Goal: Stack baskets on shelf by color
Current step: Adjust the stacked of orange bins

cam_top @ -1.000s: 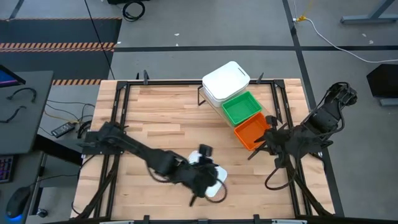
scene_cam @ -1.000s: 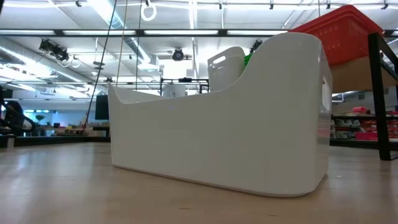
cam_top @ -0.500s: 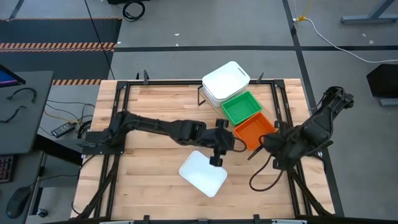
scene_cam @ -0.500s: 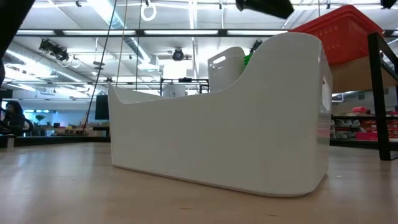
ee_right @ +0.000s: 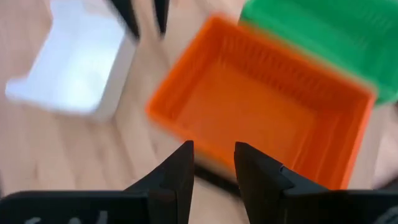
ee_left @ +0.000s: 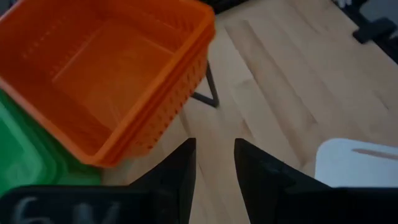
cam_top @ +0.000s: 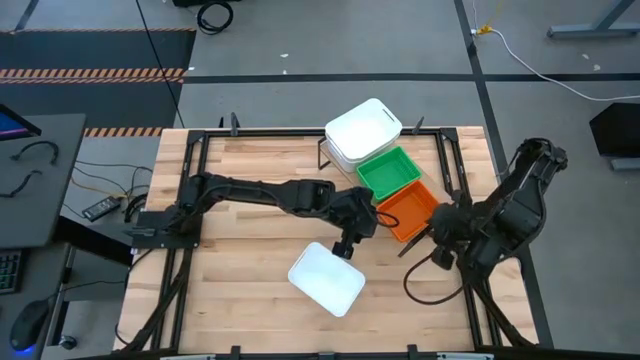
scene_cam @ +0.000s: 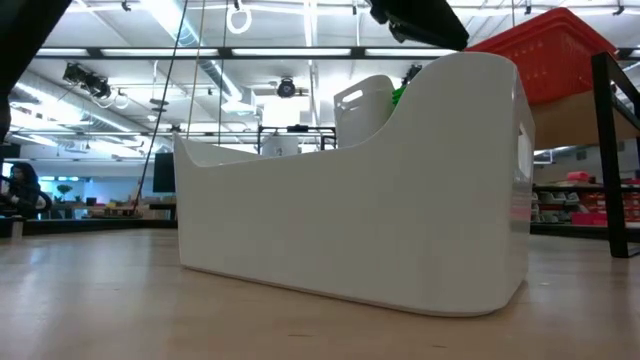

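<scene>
A single white basket [cam_top: 327, 277] [scene_cam: 350, 200] stands on its base on the table near the near edge, touched by no gripper. On the slanted shelf [scene_cam: 565, 120] sit a white stack [cam_top: 363, 128], a green basket [cam_top: 390, 172] and an orange basket [cam_top: 408, 212] [ee_left: 106, 68] [ee_right: 267, 112]. My left gripper [cam_top: 347, 245] [ee_left: 215, 146] hovers between the lone white basket and the orange basket, open by a narrow gap and empty. My right gripper [cam_top: 432, 232] [ee_right: 214, 149] hangs beside the orange basket's right side, also narrowly open and empty.
The shelf's thin black frame [ee_left: 208, 87] stands on the table just below the orange basket. Black rails [cam_top: 190, 200] run along the table's left and right sides. Bare wood lies to the left of the lone white basket.
My left gripper has left the lone white basket near the near edge, come down and moved toward the far right, ending close to the orange basket. The white basket has stayed where it stood on the table.
</scene>
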Robot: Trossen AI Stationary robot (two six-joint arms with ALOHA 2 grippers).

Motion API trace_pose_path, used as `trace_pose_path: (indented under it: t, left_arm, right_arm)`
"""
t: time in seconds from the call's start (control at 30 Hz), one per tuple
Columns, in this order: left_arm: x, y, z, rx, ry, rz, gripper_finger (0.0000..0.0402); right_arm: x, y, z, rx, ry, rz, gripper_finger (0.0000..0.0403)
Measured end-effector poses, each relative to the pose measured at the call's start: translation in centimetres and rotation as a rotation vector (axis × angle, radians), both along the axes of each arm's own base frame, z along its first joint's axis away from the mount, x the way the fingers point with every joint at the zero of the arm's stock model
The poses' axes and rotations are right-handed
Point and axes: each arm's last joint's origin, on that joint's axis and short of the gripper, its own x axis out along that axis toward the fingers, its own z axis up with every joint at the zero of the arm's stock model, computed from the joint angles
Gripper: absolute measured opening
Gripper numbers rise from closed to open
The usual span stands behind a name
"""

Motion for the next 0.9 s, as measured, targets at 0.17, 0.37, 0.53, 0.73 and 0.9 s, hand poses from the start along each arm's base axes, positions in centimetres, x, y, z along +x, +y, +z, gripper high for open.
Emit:
trace_pose_path:
  t: [0.17,0.37,0.53,0.73,0.9]
  left_arm:
    - [0.1,0.2,-0.1,-0.005,-0.005,-0.018,0.0117]
    - [0.5,1.2,0.2,0.014,-0.045,0.005,0.0117]
    - [1.1,2.5,-0.4,0.028,-0.058,0.020,0.0117]
    - [2.0,3.3,-2.5,0.007,-0.017,0.012,0.0117]
    - [2.1,3.2,-2.2,0.017,-0.048,0.003,0.0117]
  right_arm:
    - [0.4,0.7,-0.2,-0.119,-0.138,-0.032,0.0120]
    - [1.7,1.5,-1.1,-0.251,-0.200,-0.061,0.0120]
    - [2.5,1.2,-1.5,-0.306,-0.144,-0.048,0.0120]
    - [2.8,0.7,-1.4,-0.305,-0.138,-0.074,0.0120]
    - [2.8,0.5,-1.3,-0.320,-0.132,-0.063,0.0120]
